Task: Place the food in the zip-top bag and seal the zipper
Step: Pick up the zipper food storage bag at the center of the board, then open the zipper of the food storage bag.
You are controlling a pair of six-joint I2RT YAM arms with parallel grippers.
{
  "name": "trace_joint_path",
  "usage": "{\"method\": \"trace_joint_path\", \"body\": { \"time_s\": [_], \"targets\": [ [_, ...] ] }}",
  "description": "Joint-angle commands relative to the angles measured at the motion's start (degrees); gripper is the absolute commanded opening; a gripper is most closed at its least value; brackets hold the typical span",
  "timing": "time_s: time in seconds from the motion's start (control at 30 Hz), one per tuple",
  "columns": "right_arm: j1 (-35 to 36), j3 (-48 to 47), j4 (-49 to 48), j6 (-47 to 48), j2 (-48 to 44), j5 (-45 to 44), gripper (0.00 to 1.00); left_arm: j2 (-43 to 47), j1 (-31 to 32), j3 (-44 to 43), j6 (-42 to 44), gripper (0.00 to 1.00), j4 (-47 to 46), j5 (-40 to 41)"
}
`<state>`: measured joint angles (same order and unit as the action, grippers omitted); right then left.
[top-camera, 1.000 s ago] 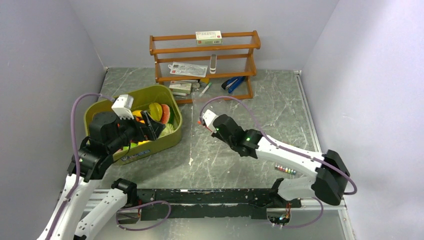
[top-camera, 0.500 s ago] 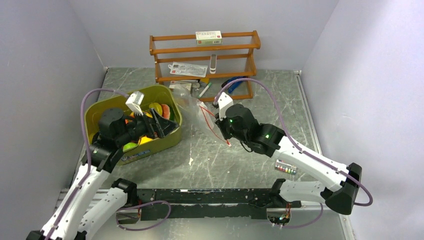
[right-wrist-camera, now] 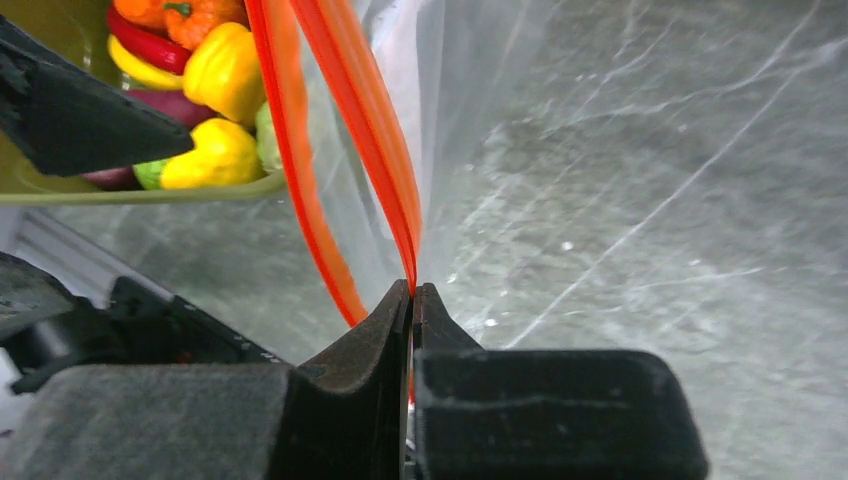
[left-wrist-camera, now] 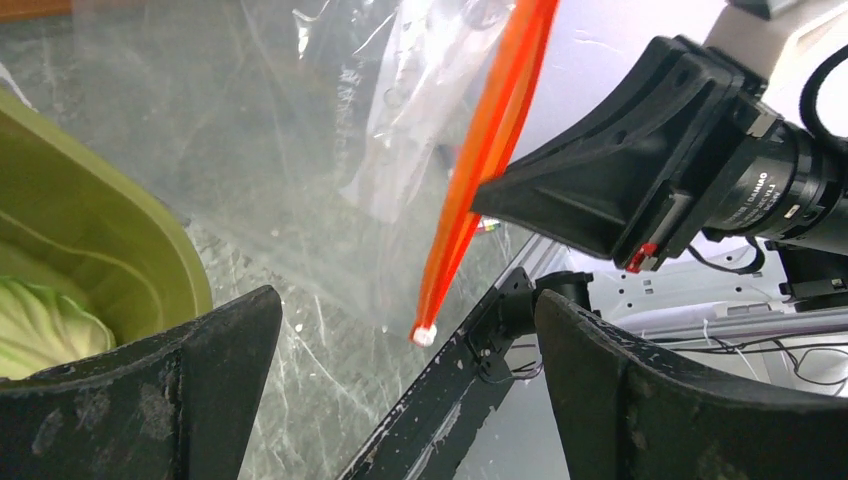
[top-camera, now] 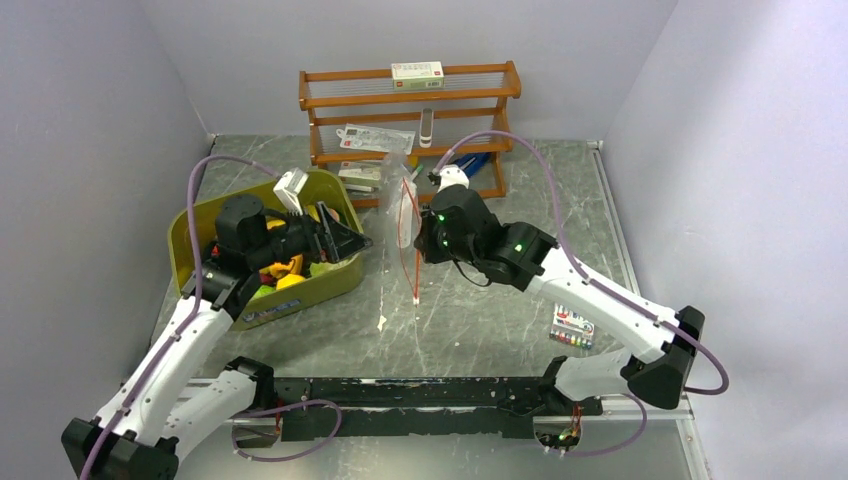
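two fingers of the right gripper [right-wrist-camera: 411,292] were pinched on the orange-red zipper [right-wrist-camera: 372,165], and the zip-top bag [top-camera: 398,190] hung from them above the table [top-camera: 570,210]. beside it the left gripper [top-camera: 347,240] gaped empty over the rim of the olive tub [top-camera: 330,283], the food [top-camera: 285,266] lying inside.

The clear bag [top-camera: 397,175] hangs in the air, its orange zipper [top-camera: 411,262] open and pinched by the right end effector [right-wrist-camera: 411,292]. The food [top-camera: 288,268] sits in the green tub [top-camera: 300,292].
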<state>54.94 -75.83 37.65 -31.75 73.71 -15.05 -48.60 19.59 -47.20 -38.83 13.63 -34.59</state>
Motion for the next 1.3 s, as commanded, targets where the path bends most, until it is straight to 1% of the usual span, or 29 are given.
{"method": "trace_joint_path", "body": {
  "time_s": [0.0, 0.2, 0.3, 0.4, 0.57, 0.63, 0.67, 0.7, 0.73, 0.77, 0.8, 0.87, 0.93, 1.03, 1.13, 1.27],
  "targets": [
    [0.3, -2.2, 1.1, -12.5, 0.8, 2.6, 0.0, -2.4, 0.4, -3.5, 0.1, 0.96, -6.8, -4.6],
    [0.3, 0.1, -5.5, -17.1, -2.5, 3.1, 0.0, -7.8, 2.4, -8.2, 1.7, 0.96, -9.2, -6.4],
    [0.3, 2.2, -8.3, -18.1, -4.6, 1.8, 0.0, -9.7, 5.0, -9.1, 3.5, 0.96, -8.7, -3.1],
    [0.3, 3.2, -9.8, -18.6, -5.3, 2.7, 0.0, -11.3, 7.0, -9.3, 4.7, 0.96, -7.8, 0.4],
    [0.2, 0.6, -6.7, -17.8, -3.4, 3.0, 0.0, -10.9, 9.1, -8.3, 5.8, 0.96, -8.0, 4.8],
    [0.3, 0.5, -7.2, -17.9, -3.4, 3.3, 0.0, -10.9, 9.5, -8.2, 6.2, 0.97, -7.3, 6.3],
    [0.2, 0.8, -7.9, -18.1, -3.9, 3.7, 0.0, -10.9, 9.7, -8.3, 6.5, 0.92, -6.8, 6.8],
    [0.3, 1.5, -9.2, -18.2, -4.4, 4.2, 0.0, -10.9, 9.9, -8.2, 6.9, 0.84, -6.6, 6.8],
    [0.3, 2.1, -9.7, -18.4, -4.8, 4.3, 0.0, -11.0, 10.1, -8.2, 7.3, 0.79, -6.4, 6.9],
    [0.3, 2.5, -9.9, -18.7, -5.1, 4.2, 0.0, -11.0, 10.4, -8.2, 7.5, 0.77, -6.0, 7.1],
    [0.3, 2.8, -9.9, -18.9, -5.3, 4.0, 0.0, -11.0, 10.6, -8.4, 7.5, 0.79, -5.5, 7.3],
    [0.2, 3.4, -10.0, -19.2, -5.7, 3.7, 0.0, -11.4, 11.0, -9.2, 7.8, 0.89, -3.8, 7.7],
    [0.3, 4.3, -10.3, -19.6, -5.8, 3.6, 0.0, -11.6, 11.4, -9.8, 8.0, 0.92, -2.6, 7.8],
    [0.3, 5.0, -10.9, -20.2, -5.5, 4.1, 0.0, -12.0, 12.0, -9.9, 7.7, 0.89, -2.8, 5.9],
    [0.3, 4.7, -11.0, -20.4, -4.8, 5.0, 0.0, -12.1, 12.7, -9.2, 7.0, 0.84, -4.3, 4.8],
    [0.3, 4.5, -11.1, -20.1, -4.3, 5.7, 0.0, -12.2, 13.3, -8.7, 8.5, 0.78, -3.0, 7.5]
  ]
}}
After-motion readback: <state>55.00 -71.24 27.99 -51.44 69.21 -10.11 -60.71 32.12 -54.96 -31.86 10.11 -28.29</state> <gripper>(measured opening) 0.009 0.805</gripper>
